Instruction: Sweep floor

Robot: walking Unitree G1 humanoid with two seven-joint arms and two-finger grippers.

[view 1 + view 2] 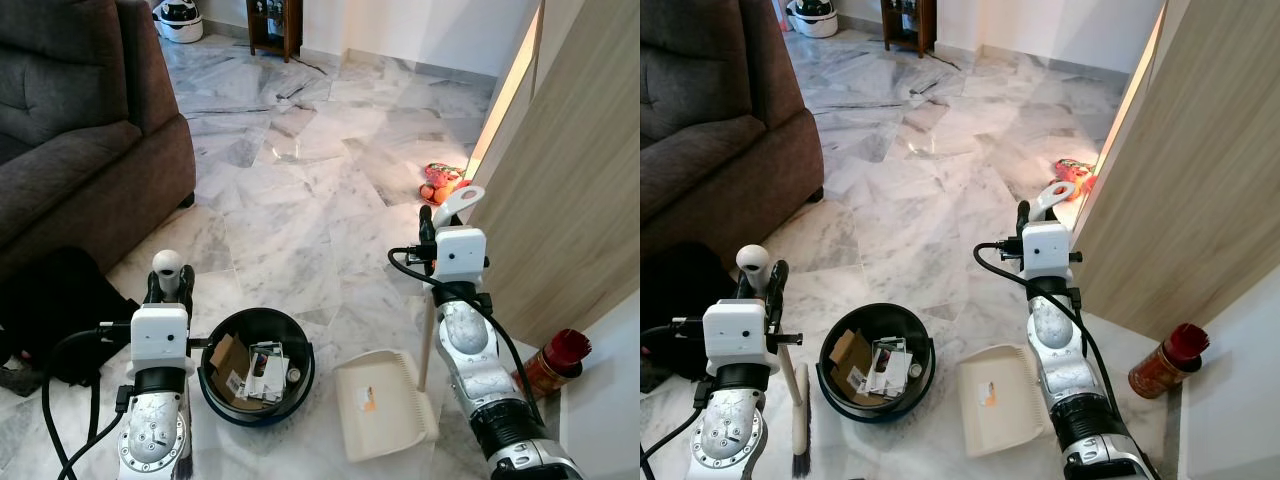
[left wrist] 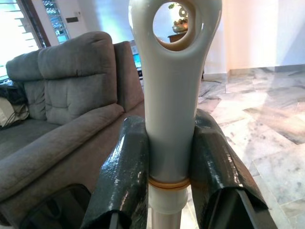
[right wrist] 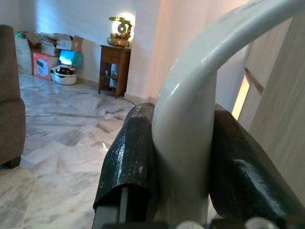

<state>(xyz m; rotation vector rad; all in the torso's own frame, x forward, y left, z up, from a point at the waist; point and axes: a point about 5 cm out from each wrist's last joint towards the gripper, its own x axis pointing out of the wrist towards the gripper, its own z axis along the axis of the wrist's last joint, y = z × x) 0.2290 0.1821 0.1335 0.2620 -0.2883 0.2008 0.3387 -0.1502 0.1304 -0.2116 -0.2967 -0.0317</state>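
Marble floor: black bin of paper scraps (end effectors clamping broom, dustpan handles).

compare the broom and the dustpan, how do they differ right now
The broom is in the left gripper, its dark bristles beside the black bin. The dustpan is in the right gripper, its wide cream tray flat on the floor. Both have pale handles, gripped near the top.

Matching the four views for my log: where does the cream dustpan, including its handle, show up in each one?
Left eye view: dustpan on the floor, lower centre-right, beside the black bin.
Right eye view: lower centre, right of the bin.
Left wrist view: not in it; that handle is the broom.
Right wrist view: only its curved handle, clamped by the right gripper.
Shared landmark: grey sofa.
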